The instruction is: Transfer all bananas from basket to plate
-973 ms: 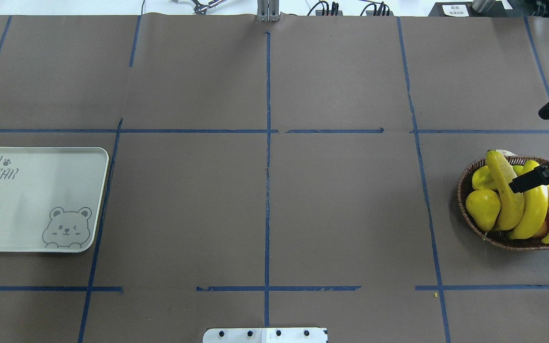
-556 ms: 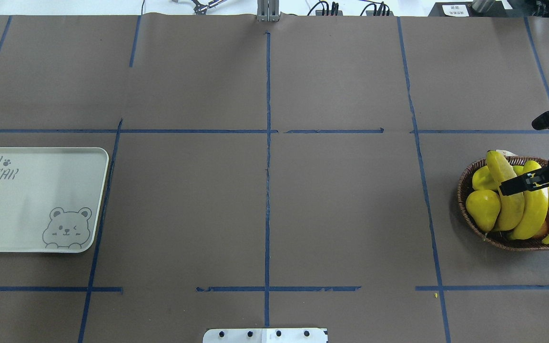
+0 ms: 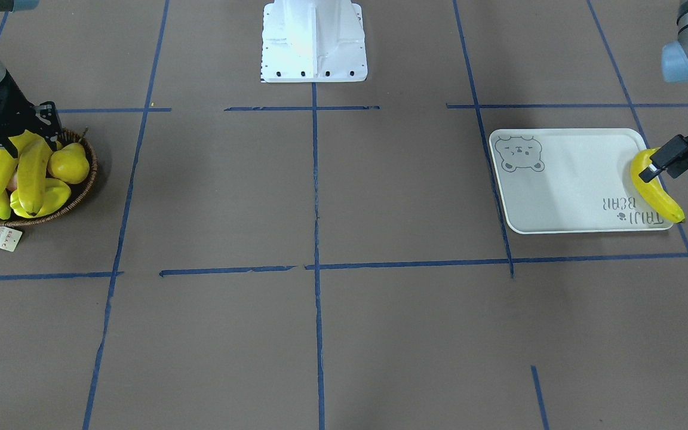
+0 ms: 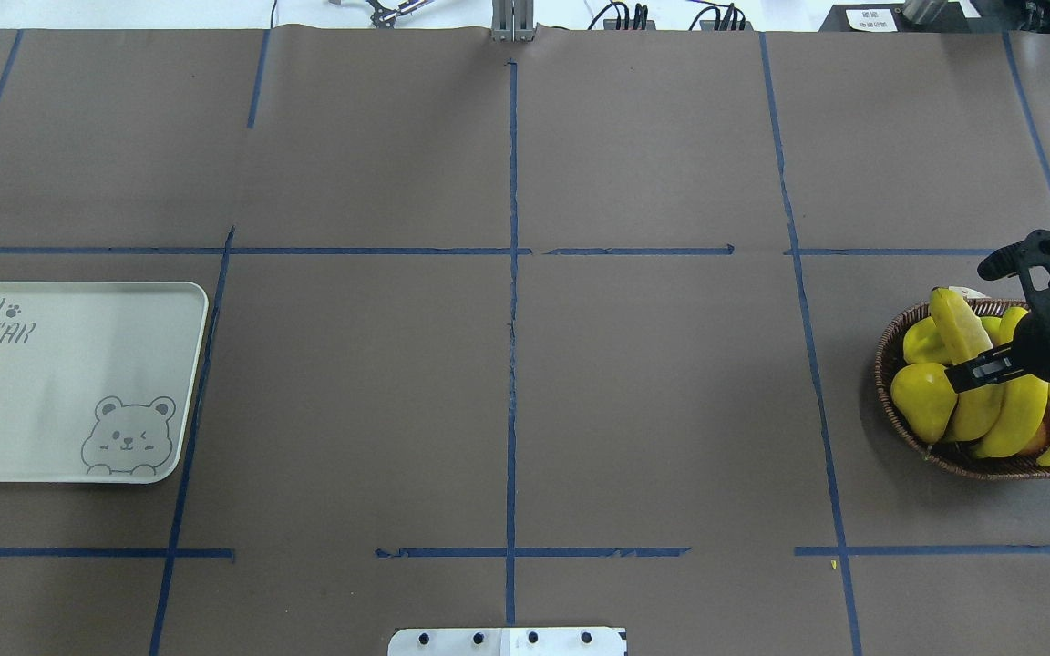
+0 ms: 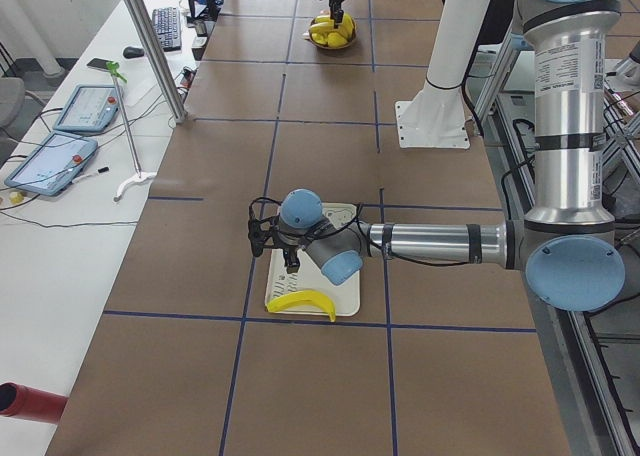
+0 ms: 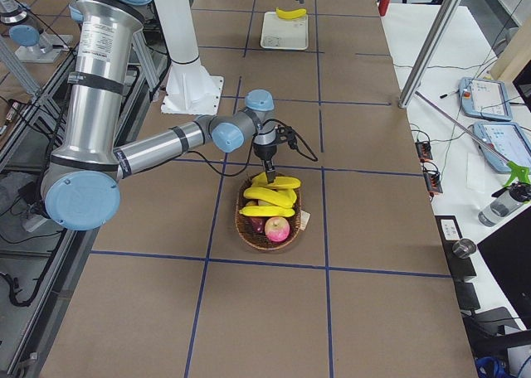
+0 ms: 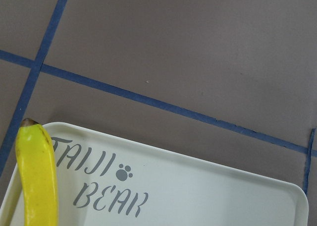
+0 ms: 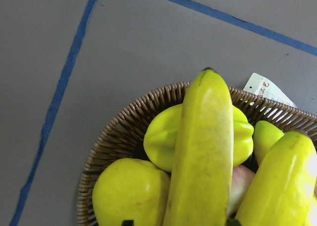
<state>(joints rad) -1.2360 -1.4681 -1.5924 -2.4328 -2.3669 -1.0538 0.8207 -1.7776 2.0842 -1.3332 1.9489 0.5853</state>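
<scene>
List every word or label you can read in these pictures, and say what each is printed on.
"TAIJI BEAR", paw print between the words: printed on the flat pale rectangular tray.
Small paper tag on the dark-brown woven wicker basket: its marks are too small to read.

table [image 4: 653, 410]: brown paper [image 4: 379, 146], blue tape grid [image 4: 512, 364] | side desk [image 5: 70, 241]: white, two tablets [image 5: 50, 164], keyboard [image 5: 166, 28]

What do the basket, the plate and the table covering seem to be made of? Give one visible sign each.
Basket: woven wicker, matte dark brown; interlaced strands show along the rim.
Plate: likely plastic or melamine, smooth, pale, faint sheen, printed lettering.
Table covering: seemingly brown paper, matte, with seams and blue tape lines.
</scene>
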